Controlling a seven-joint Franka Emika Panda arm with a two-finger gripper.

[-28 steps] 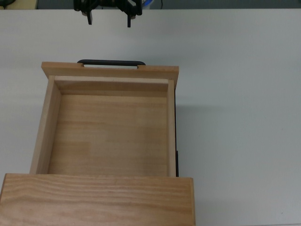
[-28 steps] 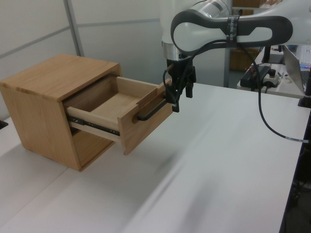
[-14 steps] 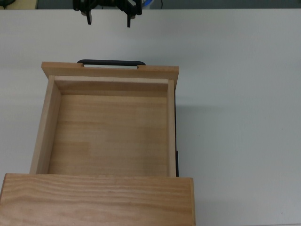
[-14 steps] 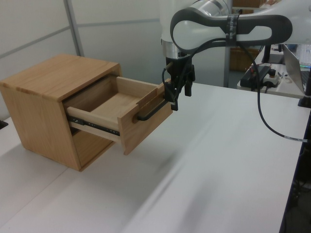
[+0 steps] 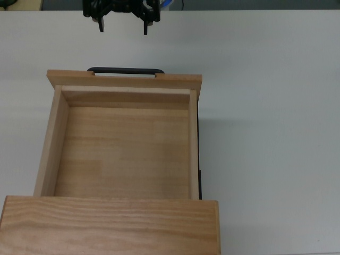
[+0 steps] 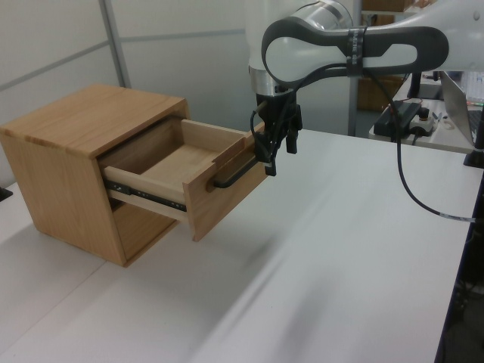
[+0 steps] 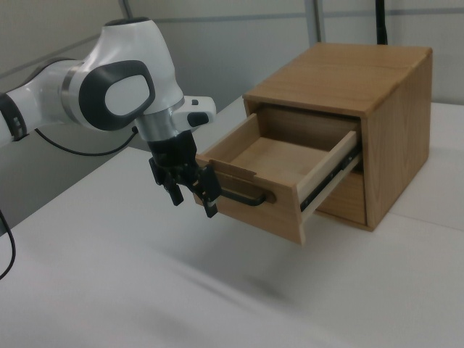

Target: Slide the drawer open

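The black two-finger tool [image 5: 123,25] hangs with its fingers [image 5: 101,25] spread apart and holding nothing, just beyond the thin black U-shaped bar handle [image 5: 125,70] and clear of it; in the right view the tool [image 7: 192,197] sits at the right view's left of the handle [image 7: 243,199]. It is carried by a white and grey robot arm [image 6: 340,47] with a black cable looping from it.

The light wood rectangular box drawer [image 5: 122,143] stands pulled well out of the grained wooden cabinet [image 6: 72,151], riding on dark metal side rails [image 7: 330,176]. Its wider front panel [image 6: 227,193] bears the handle. The drawer's smooth plank floor is bare.

The cabinet rests on a plain white matte bench [image 5: 276,133]. Pale panelled walls [image 6: 174,53] with metal uprights stand behind it in the left view, and equipment [image 6: 404,113] sits on another surface at the left view's right.
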